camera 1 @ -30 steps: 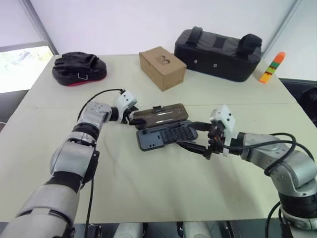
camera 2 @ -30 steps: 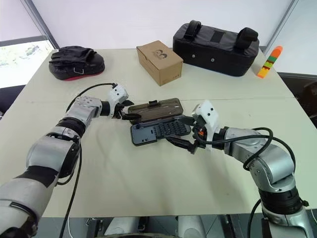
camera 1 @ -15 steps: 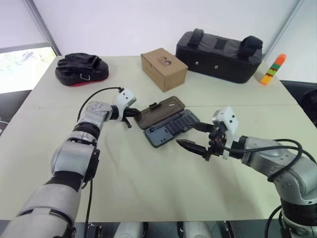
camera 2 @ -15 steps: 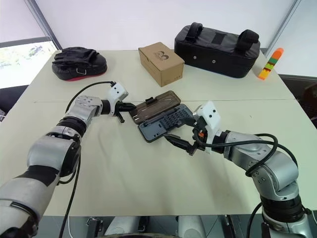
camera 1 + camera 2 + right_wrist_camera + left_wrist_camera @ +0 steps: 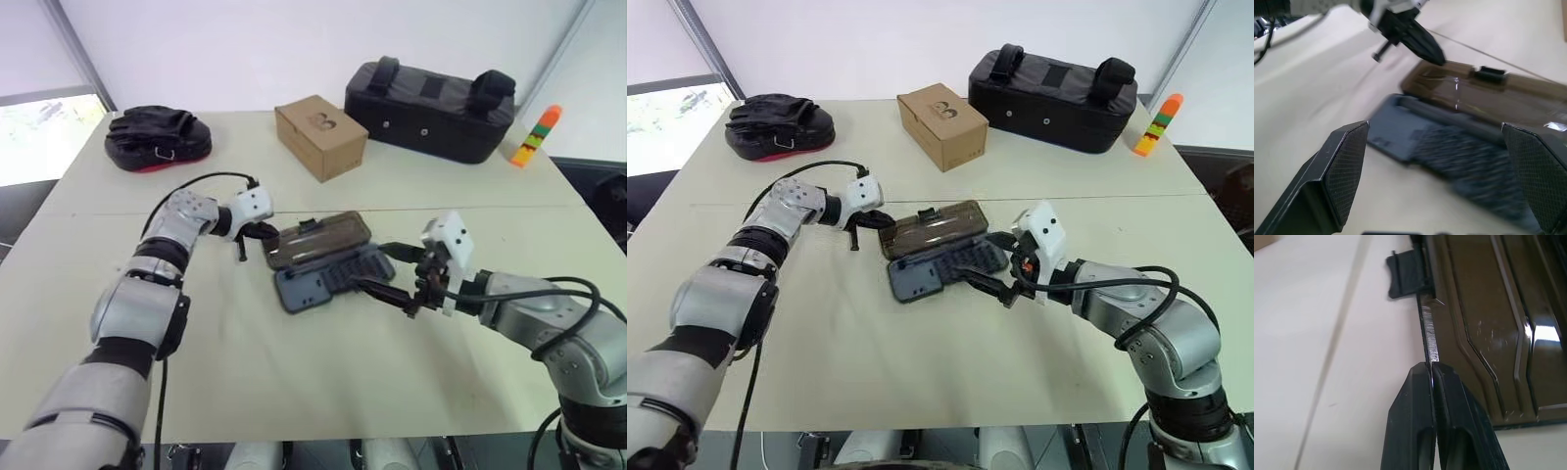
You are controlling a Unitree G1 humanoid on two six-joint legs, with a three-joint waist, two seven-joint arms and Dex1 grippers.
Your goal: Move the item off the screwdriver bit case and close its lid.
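A pale beige worktop (image 5: 323, 382) was seen before a plain white wall (image 5: 245, 39); daylight was admitted by a window (image 5: 44, 132) at left.

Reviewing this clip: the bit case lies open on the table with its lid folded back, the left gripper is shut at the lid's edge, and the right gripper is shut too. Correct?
Not quite. The right gripper is open: the right wrist view shows its two fingers spread wide apart. The rest holds: the bit case lies open on the table, its lid folded back, and the left gripper is shut at the lid's edge.
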